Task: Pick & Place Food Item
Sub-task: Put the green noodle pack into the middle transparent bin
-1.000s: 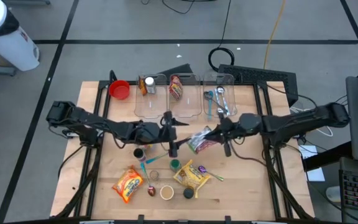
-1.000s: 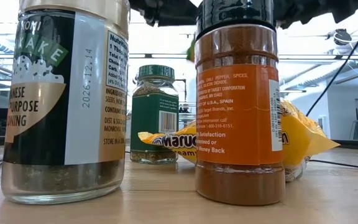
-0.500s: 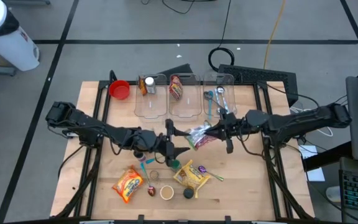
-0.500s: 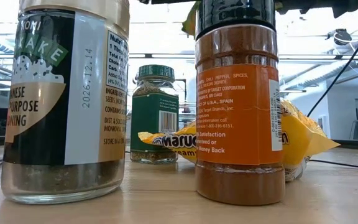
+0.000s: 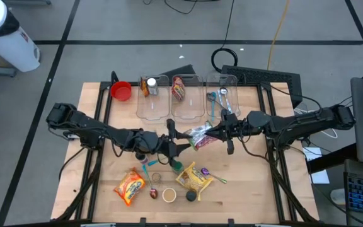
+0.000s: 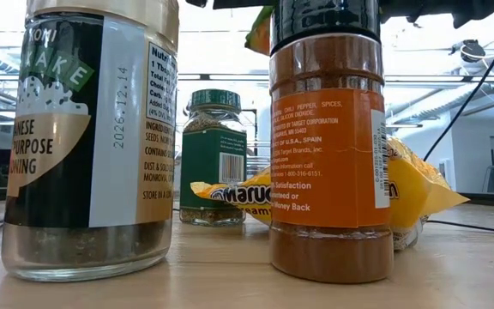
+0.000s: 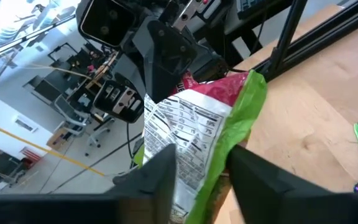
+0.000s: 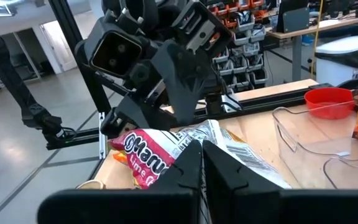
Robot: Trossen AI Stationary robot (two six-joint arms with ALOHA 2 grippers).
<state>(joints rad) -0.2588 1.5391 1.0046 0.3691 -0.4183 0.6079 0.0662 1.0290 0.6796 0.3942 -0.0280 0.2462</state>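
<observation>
Right gripper (image 5: 214, 134) is clamped on one end of a snack bag (image 5: 200, 136), holding it above the middle of the bench (image 5: 251, 183). Left gripper (image 5: 180, 148) has its fingers either side of the bag's other end; whether they grip it cannot be told. Three clear bins (image 5: 188, 107) stand just behind.

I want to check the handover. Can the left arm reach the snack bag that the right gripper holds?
Probably yes. The left gripper is already at the snack bag, one finger on each side, while the right gripper holds the other end above the table.
</observation>
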